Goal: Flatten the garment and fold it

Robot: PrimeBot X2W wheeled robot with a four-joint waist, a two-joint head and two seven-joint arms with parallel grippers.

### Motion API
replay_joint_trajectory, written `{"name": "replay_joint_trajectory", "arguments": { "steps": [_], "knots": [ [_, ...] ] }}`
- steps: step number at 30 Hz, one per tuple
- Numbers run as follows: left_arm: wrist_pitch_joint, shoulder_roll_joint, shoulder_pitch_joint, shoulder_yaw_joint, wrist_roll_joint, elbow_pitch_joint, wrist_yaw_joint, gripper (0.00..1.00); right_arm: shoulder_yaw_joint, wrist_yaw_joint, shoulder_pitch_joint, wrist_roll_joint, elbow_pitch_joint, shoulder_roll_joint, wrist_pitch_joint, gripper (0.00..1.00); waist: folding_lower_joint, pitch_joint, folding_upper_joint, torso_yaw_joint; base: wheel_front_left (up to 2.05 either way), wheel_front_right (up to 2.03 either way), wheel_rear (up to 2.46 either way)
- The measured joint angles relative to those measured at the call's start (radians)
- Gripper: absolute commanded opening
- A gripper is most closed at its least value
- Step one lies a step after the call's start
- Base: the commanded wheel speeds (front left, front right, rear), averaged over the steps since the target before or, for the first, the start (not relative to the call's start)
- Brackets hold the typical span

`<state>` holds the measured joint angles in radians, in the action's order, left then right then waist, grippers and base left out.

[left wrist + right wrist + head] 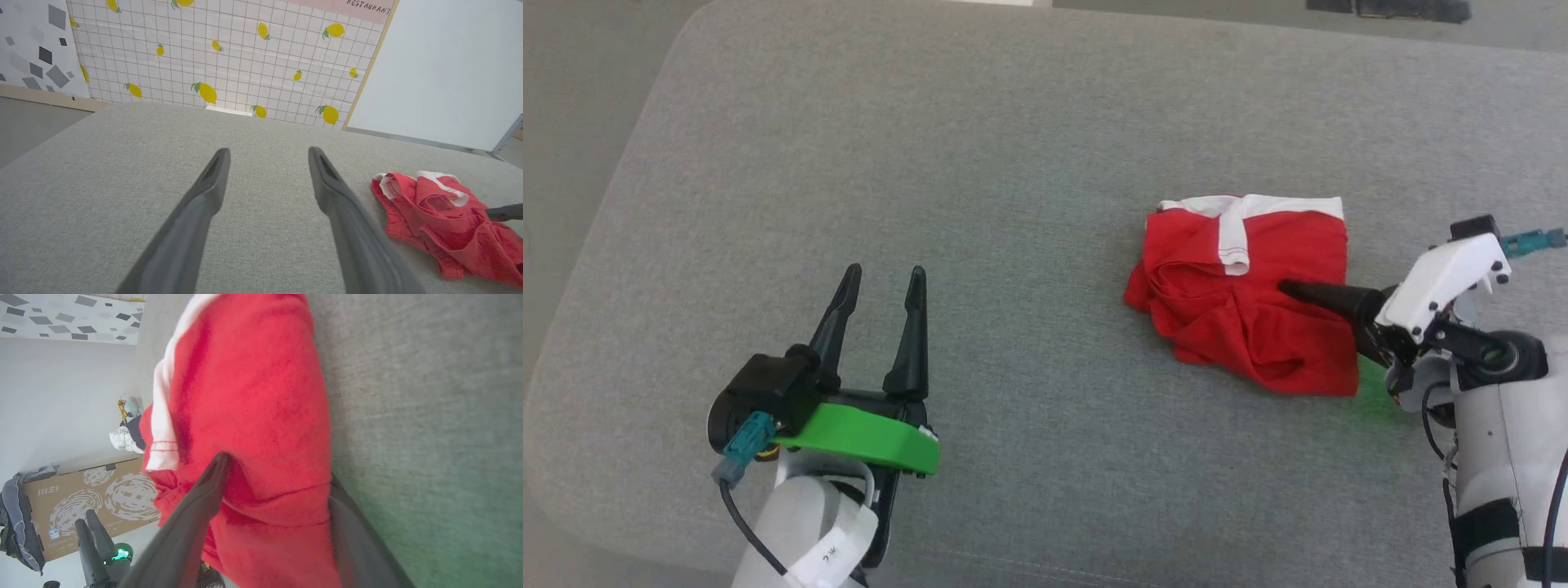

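Straddling a fold of the garment [1241, 286], the right end effector [276, 471] has its fingers [204, 498] spread, one over the cloth, one under. Left end effector [885, 273] sits wide open, empty, at 7 o'clock in head view. The garment lies crumpled at 3 o'clock on the cushion [980, 147].

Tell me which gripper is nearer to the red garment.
Right. The right gripper straddles an edge of the garment, one finger on top, the other under the cloth. The left gripper is open over the grey cushion, well apart.
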<state>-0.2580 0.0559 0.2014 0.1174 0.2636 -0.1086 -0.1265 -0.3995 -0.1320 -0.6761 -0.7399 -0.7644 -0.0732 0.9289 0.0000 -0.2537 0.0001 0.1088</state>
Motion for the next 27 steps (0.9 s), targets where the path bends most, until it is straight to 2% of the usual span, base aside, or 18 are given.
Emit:
{"name": "replay_joint_trajectory", "arguments": {
  "steps": [2,3,4,5,6,13,17,22,27],
  "knots": [
    [0.0,0.0,0.0,-0.001,0.0,0.0,0.0,1.0,0.002,0.0,-0.012,0.007,0.005,0.005,0.024,1.0,0.0,-0.008,0.0,0.01,0.0,0.0,0.0],
    [0.0,0.0,0.0,-0.001,0.0,0.0,0.0,1.0,0.008,0.0,-0.016,0.013,0.01,0.008,0.038,0.82,0.0,-0.011,0.0,0.015,0.0,0.0,0.0],
    [0.0,0.0,0.0,-0.002,0.0,0.0,0.0,1.0,0.016,0.0,-0.016,0.021,0.019,0.011,0.049,0.35,0.0,-0.014,0.0,0.018,0.0,0.0,0.0],
    [0.0,0.0,0.0,-0.003,0.0,0.0,0.0,1.0,0.023,0.0,-0.016,0.025,0.026,0.013,0.061,0.21,0.0,-0.017,0.0,0.021,0.0,0.0,0.0],
    [0.0,0.0,0.0,-0.004,0.0,0.0,0.0,1.0,0.03,0.0,-0.016,0.029,0.035,0.015,0.069,0.0,0.0,-0.018,0.0,0.022,0.0,0.0,0.0],
    [0.0,-0.001,-0.001,-0.016,-0.001,0.006,0.0,1.0,0.123,0.0,0.003,0.058,0.157,0.021,0.094,0.0,0.0,-0.009,0.0,-0.008,0.0,0.0,0.0],
    [0.0,0.0,-0.003,-0.032,-0.008,0.02,0.0,1.0,0.292,0.0,0.011,0.165,0.284,0.008,0.094,0.0,0.0001,-0.004,0.0,-0.053,0.0,0.0,0.0],
    [0.0,0.011,-0.004,-0.037,-0.028,0.029,0.0,1.0,0.533,0.0,0.023,0.316,0.407,-0.103,0.087,0.0,0.0,-0.003,0.0,-0.134,0.0,0.0,0.0],
    [0.0,0.035,0.005,-0.022,-0.035,0.04,0.0,1.0,0.639,0.0,0.019,0.405,0.427,-0.189,0.042,0.0,0.0001,-0.009,0.0,-0.224,0.0,0.0,0.0]
  ]
}}
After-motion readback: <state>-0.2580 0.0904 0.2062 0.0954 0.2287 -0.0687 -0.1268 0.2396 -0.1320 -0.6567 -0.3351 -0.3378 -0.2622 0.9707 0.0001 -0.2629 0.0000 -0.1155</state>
